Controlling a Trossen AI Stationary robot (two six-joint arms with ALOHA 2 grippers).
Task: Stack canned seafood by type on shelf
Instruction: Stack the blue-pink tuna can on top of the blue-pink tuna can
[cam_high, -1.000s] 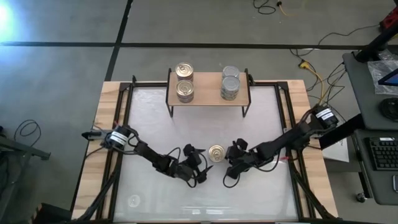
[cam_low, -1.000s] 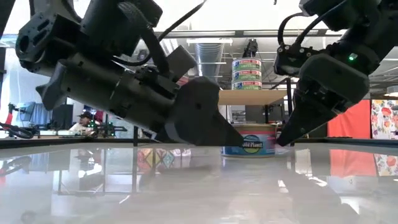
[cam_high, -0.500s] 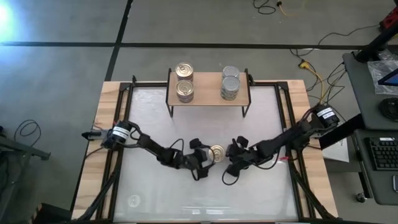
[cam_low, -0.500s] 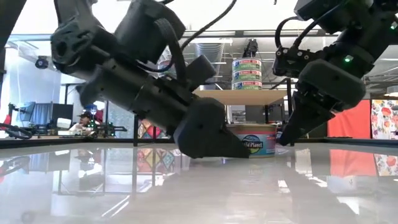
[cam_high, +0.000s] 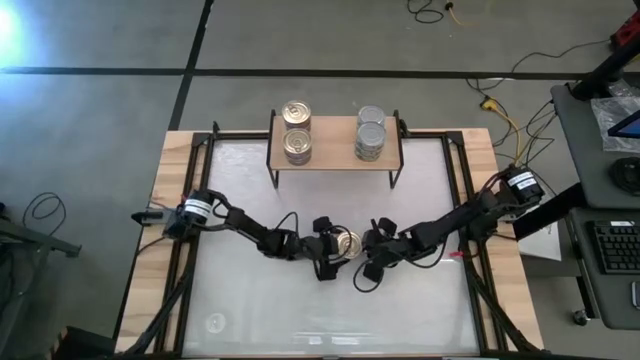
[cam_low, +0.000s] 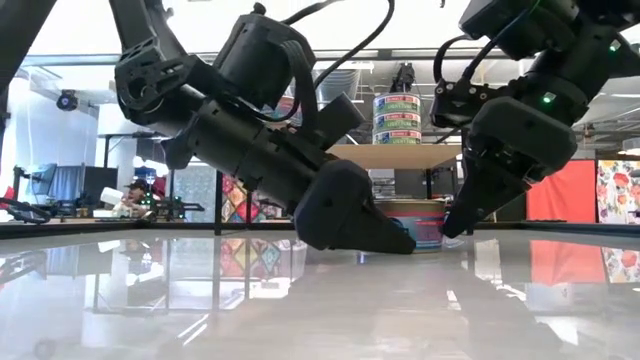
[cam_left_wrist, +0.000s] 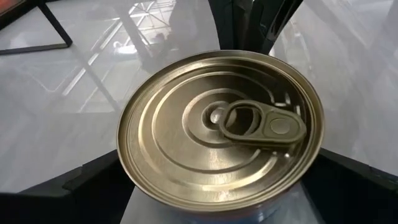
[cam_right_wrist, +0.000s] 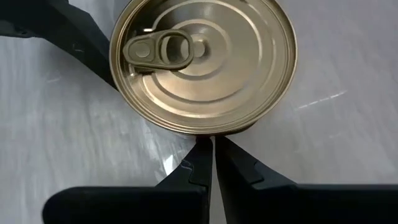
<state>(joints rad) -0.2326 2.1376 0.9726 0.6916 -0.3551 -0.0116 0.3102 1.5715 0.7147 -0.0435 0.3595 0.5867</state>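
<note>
Your left arm reaches low across the table's middle, its left gripper (cam_high: 335, 252) spread around the gold tin (cam_high: 348, 243), seemingly not yet clamped; your right gripper (cam_high: 367, 262) sits pinched closed against that tin's rim

Gold pull-ring tin (cam_high: 347, 243) sits upright mid-bench; on the shelf (cam_high: 335, 150), two gold tins (cam_high: 297, 130) lie left, silver tins (cam_high: 370, 133) right.

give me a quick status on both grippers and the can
Left gripper open, fingers straddling gold-lid tin on table. Right gripper shut, tips at tin's far side. Shelf holds tins on both sides.
</note>
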